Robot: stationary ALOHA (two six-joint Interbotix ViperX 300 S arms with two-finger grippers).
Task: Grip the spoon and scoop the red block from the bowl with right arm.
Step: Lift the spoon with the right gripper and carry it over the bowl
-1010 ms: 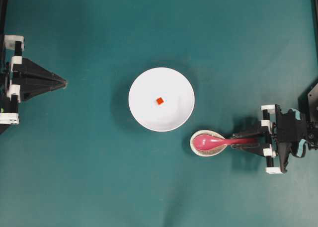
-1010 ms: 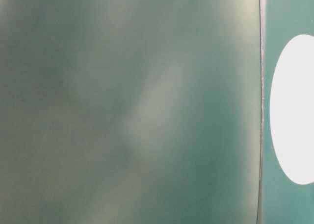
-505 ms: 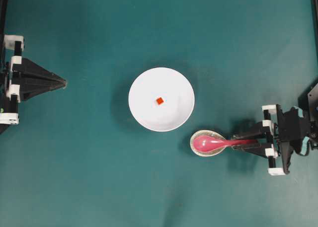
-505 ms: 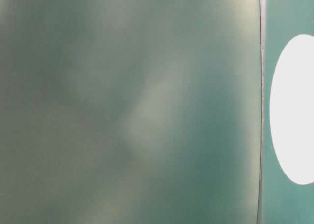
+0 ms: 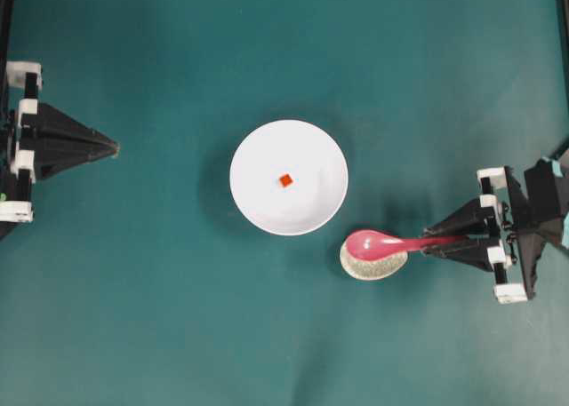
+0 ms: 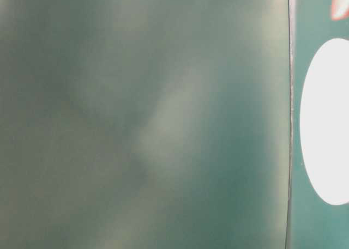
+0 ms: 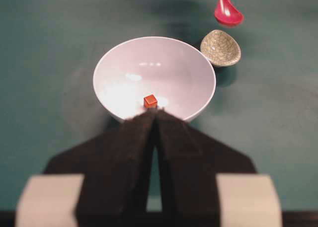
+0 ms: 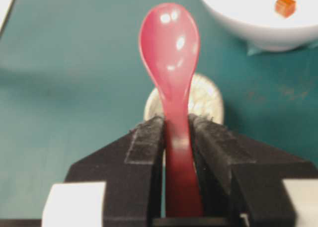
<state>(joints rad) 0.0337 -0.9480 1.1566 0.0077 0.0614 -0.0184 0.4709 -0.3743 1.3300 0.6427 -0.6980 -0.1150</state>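
- While the right gripper (image 8: 176, 132) clamps its jaws narrowly on the spoon (image 5: 391, 242) handle, the left gripper (image 7: 155, 118) shows its jaws pressed together, holding nothing;
- the spoon lies lengthwise left-right in the overhead view, its scoop toward the bowl (image 5: 329, 188), above the rest (image 5: 372, 264);
- the block (image 5: 285, 180) sits in the bowl.

Both arms are black. Each gripper, the left gripper (image 5: 114, 146) and the right gripper (image 5: 425, 244), tapers to a point, with white blocks at its base. The right arm (image 5: 542, 202) carries a small teal patch.
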